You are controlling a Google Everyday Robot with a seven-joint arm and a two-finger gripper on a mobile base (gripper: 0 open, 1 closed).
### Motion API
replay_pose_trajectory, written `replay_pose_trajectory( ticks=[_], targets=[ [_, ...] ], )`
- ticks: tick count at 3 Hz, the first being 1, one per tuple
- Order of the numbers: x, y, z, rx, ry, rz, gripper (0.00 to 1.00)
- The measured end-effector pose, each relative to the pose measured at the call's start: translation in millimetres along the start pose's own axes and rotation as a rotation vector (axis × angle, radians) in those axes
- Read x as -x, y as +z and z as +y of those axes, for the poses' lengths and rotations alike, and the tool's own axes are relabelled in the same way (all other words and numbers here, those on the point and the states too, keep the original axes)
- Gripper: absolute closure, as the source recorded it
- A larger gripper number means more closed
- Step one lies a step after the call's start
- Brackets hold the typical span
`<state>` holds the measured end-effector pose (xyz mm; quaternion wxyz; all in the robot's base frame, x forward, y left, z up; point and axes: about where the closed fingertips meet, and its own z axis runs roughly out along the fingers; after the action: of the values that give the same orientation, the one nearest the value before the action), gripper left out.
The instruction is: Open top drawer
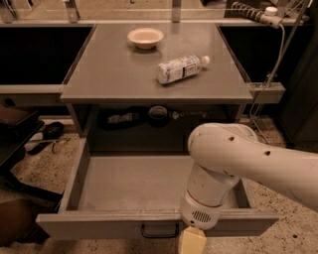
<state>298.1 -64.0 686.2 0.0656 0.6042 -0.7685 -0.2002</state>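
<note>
The top drawer (129, 186) stands pulled far out from under the grey cabinet top (154, 74), showing a plain grey tray inside. Its small black loop handle (159, 231) sits at the centre of the front panel, near the bottom of the view. My gripper (192, 243) hangs below the white arm (233, 158), just right of the handle at the drawer front. Only a pale yellowish finger shows at the bottom edge; the rest is cut off.
A cream bowl (145, 37) and a lying plastic bottle (180, 68) rest on the cabinet top. Dark clutter sits in the recess behind the drawer (149, 115). A power strip with cable (258, 15) runs at the right. Dark objects lie on the speckled floor at left (44, 131).
</note>
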Motion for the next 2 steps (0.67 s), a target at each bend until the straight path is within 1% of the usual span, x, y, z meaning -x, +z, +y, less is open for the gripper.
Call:
replay_pose_trajectory(
  ticks=[2],
  targets=[
    [0.7, -1.0, -0.6, 0.004, -0.001, -0.006, 0.00]
  ],
)
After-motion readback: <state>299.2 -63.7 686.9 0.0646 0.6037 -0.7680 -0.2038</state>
